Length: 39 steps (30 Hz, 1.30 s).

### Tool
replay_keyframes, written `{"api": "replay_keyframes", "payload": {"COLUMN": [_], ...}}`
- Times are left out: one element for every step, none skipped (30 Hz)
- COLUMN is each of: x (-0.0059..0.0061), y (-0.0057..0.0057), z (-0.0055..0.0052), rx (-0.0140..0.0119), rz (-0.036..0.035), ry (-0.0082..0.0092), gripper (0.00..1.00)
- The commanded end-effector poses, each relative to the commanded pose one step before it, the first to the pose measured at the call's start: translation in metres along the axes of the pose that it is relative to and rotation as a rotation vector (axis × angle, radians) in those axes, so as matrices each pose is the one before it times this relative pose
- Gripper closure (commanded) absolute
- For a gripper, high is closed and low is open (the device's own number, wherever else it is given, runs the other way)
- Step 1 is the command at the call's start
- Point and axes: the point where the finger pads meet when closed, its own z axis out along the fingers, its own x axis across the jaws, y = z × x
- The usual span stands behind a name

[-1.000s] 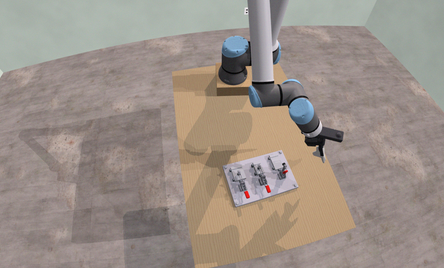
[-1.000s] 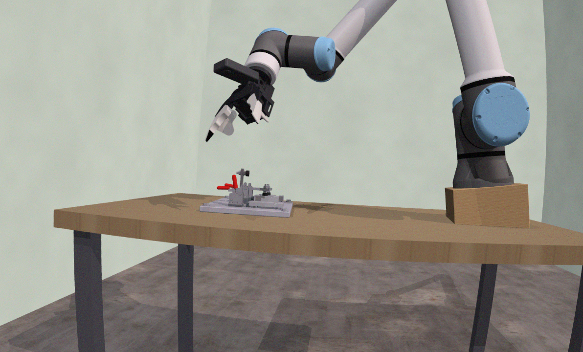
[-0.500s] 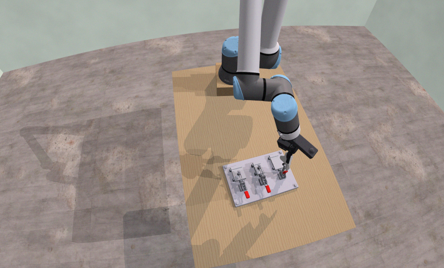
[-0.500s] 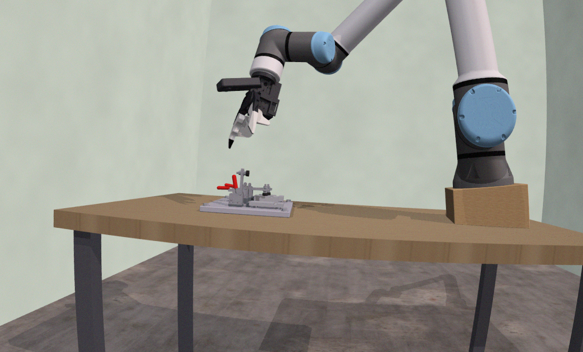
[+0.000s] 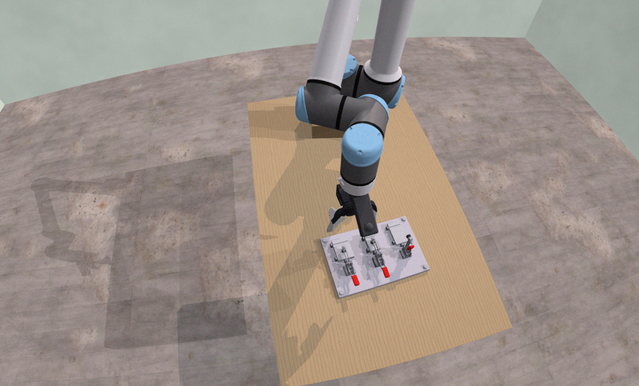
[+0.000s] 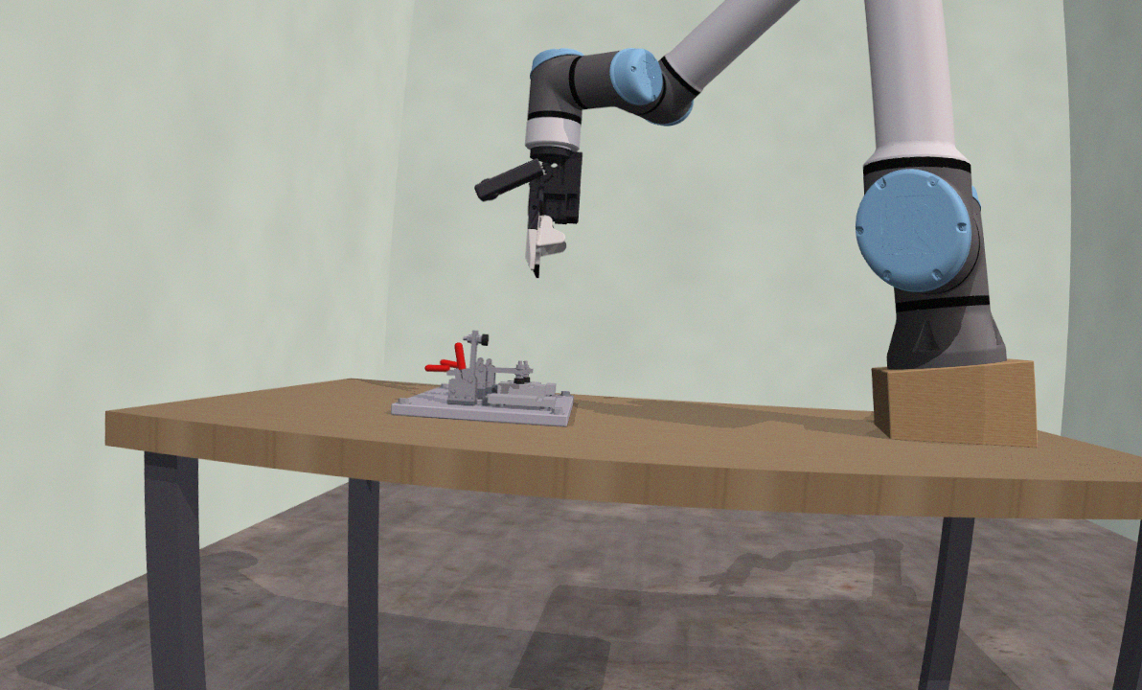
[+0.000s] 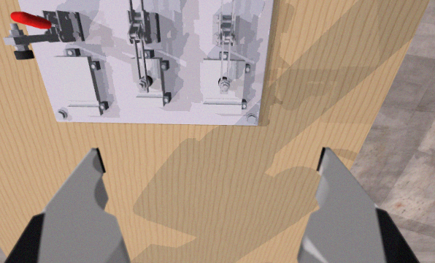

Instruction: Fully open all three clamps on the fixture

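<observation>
The grey fixture plate (image 5: 369,282) (image 6: 472,414) (image 7: 122,114) carries three clamps with red handles. The right clamp in the top view (image 5: 406,252) has its arm standing up, off its part (image 5: 398,234) (image 7: 73,78). The middle clamp (image 5: 378,261) (image 7: 152,27) and the left clamp (image 5: 349,269) (image 7: 225,26) have arms lying over their parts, tips on them, and handles low and outward. The left part (image 5: 342,249) (image 7: 236,74) and middle part (image 7: 155,69) sit against small stops. My gripper (image 6: 536,270) (image 7: 212,149) is open and empty, pointing down, high above the table, beside the plate's robot-side edge.
The wooden table (image 5: 307,335) (image 6: 686,468) (image 7: 188,226) bears the fixture and, at its far end, the wooden block (image 6: 952,402) under the arm's base. The raised clamp arm is the fixture's tallest piece. Bolts stand at the plate's corners.
</observation>
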Motion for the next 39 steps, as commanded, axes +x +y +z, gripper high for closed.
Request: {"api": "replay_keyframes", "payload": {"x": [0.01606,0.00000,0.00000,0.00000,0.00000,0.00000,0.00000,0.00011,0.00008,0.00005,0.00003,0.00002,0.00001,0.00000,-0.00001,-0.00001,-0.00002,-0.00002,0.00000,0.00000,-0.00002,-0.00002,-0.00002,-0.00002,-0.00002,-0.00002,-0.00001,-0.00001,-0.00001,-0.00001,-0.00001,-0.00001,-0.00001,-0.00001,-0.00001,0.00000,0.00000,0.00000,0.00000], "y": [0.00584,0.00000,0.00000,0.00000,0.00000,0.00000,0.00000,0.00004,0.00003,0.00002,0.00001,0.00001,0.00000,0.00000,0.00000,-0.00001,-0.00001,-0.00001,0.00000,0.00000,-0.00001,-0.00001,-0.00001,-0.00001,-0.00001,-0.00001,-0.00001,-0.00001,0.00000,0.00000,0.00000,0.00000,0.00000,0.00000,0.00000,0.00000,0.00000,0.00000,0.00000], "z": [-0.00355,0.00000,0.00000,0.00000,0.00000,0.00000,0.00000,-0.00002,-0.00001,-0.00001,0.00000,0.00000,0.00000,0.00000,0.00000,0.00000,0.00000,0.00000,0.00000,0.00000,0.00000,0.00000,0.00000,0.00000,0.00000,0.00000,0.00000,0.00000,0.00000,0.00000,0.00000,0.00000,0.00000,0.00000,0.00000,0.00000,0.00000,0.00000,0.00000], "rx": [-0.00815,0.00000,0.00000,0.00000,0.00000,0.00000,0.00000,-0.00006,-0.00005,-0.00003,-0.00002,-0.00001,0.00000,0.00000,0.00001,0.00001,0.00001,0.00001,0.00000,0.00000,0.00001,0.00001,0.00001,0.00001,0.00001,0.00001,0.00001,0.00001,0.00001,0.00001,0.00001,0.00001,0.00000,0.00000,0.00000,0.00000,0.00000,0.00000,0.00000], "rz": [0.01654,0.00000,0.00000,0.00000,0.00000,0.00000,0.00000,0.00010,0.00007,0.00005,0.00003,0.00001,0.00000,0.00000,-0.00001,-0.00001,-0.00002,-0.00002,0.00000,0.00000,-0.00002,-0.00002,-0.00002,-0.00002,-0.00002,-0.00001,-0.00001,-0.00001,-0.00001,-0.00001,-0.00001,-0.00001,-0.00001,-0.00001,-0.00001,0.00000,0.00000,0.00000,0.00000], "ry": [0.01074,0.00000,0.00000,0.00000,0.00000,0.00000,0.00000,0.00007,0.00005,0.00003,0.00002,0.00001,0.00000,0.00000,-0.00001,-0.00001,-0.00001,-0.00001,0.00000,0.00000,-0.00001,-0.00001,-0.00001,-0.00001,-0.00001,-0.00001,-0.00001,-0.00001,-0.00001,-0.00001,-0.00001,-0.00001,0.00000,0.00000,0.00000,0.00000,0.00000,0.00000,0.00000], "gripper": [0.00,0.00,0.00,0.00,0.00,0.00,0.00,0.00,0.00,1.00,1.00,1.00,1.00,1.00,1.00,1.00,1.00,1.00,1.00,1.00,1.00,1.00,1.00,1.00,1.00,1.00,1.00,1.00,1.00,1.00,1.00,1.00,1.00,1.00,1.00,1.00,1.00,1.00,1.00]}}
